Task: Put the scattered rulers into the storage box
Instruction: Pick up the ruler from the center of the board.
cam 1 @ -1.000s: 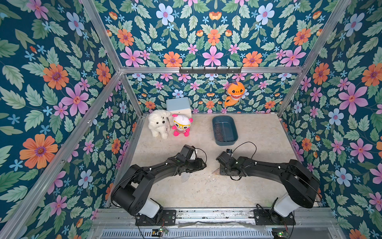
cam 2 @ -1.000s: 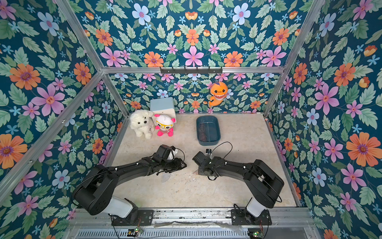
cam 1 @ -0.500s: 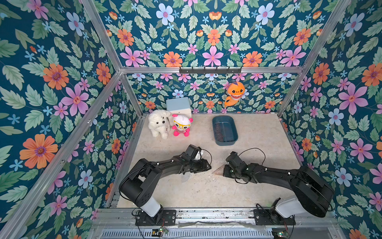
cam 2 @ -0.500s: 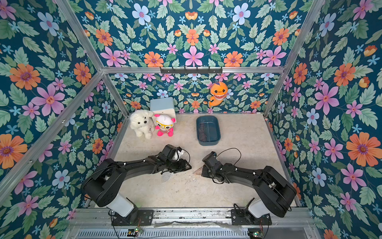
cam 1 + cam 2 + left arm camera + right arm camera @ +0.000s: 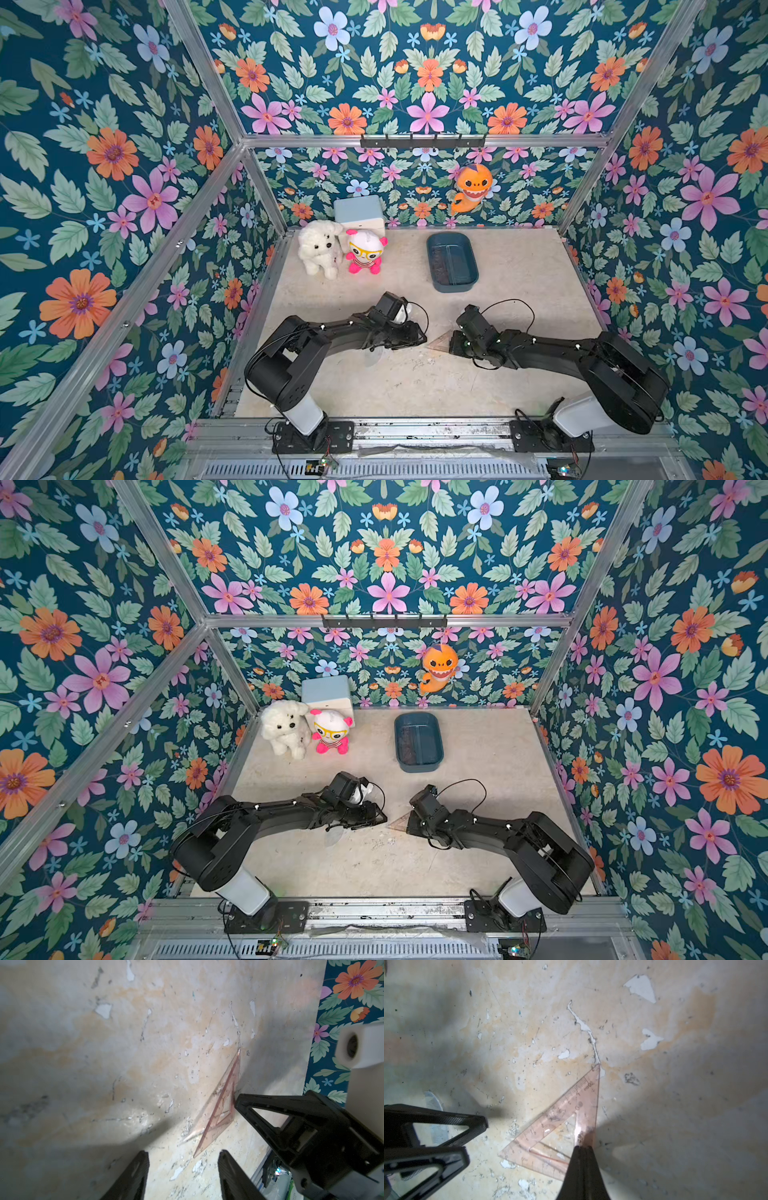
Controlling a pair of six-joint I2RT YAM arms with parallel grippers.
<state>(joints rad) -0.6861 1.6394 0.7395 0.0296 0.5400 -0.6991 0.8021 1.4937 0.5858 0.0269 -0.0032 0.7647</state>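
Right wrist view shows the right gripper (image 5: 581, 1148) pressed together on one edge of the pink set square (image 5: 564, 1109), where a second ago its jaws stood partly apart. The square sits tilted, a far corner seemingly down on the table (image 5: 654, 1105), well apart from the storage box (image 5: 453, 287). The left gripper (image 5: 184, 1153) hangs spread and empty just beside it, above the clear protractor (image 5: 374, 357), so with the pinch made, passing the square to the left gripper looks next.
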